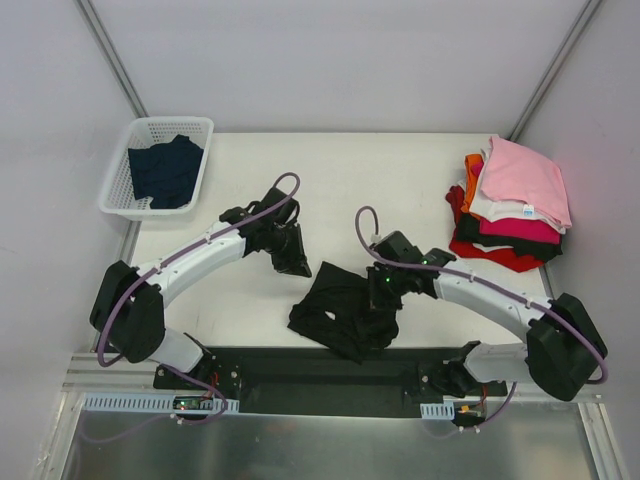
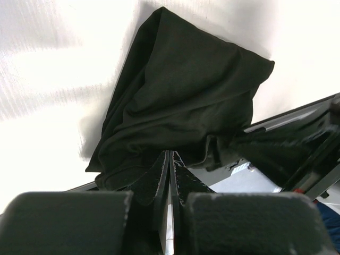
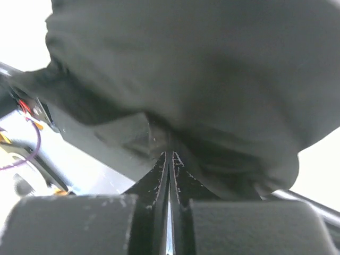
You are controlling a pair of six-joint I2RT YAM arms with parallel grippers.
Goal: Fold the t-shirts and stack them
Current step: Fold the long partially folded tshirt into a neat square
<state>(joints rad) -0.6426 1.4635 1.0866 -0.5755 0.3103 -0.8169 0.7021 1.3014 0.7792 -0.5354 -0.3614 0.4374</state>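
Observation:
A black t-shirt (image 1: 338,312) lies crumpled near the table's front edge, between my two arms. My left gripper (image 1: 298,266) is at its upper left corner. In the left wrist view the left gripper (image 2: 169,154) is shut, with the black cloth (image 2: 186,95) beyond its empty tips. My right gripper (image 1: 383,296) is on the shirt's right side. Seen from the right wrist, the right gripper (image 3: 169,154) is shut with a fold of the shirt (image 3: 202,69) bunched into its tips. No lettering shows on the shirt.
A stack of folded tees (image 1: 512,225) sits at the right edge of the table, a pink one (image 1: 525,175) on top. A white basket (image 1: 113,185) at the back left holds a dark navy tee (image 1: 165,172). The black base rail (image 1: 330,375) runs just below the shirt.

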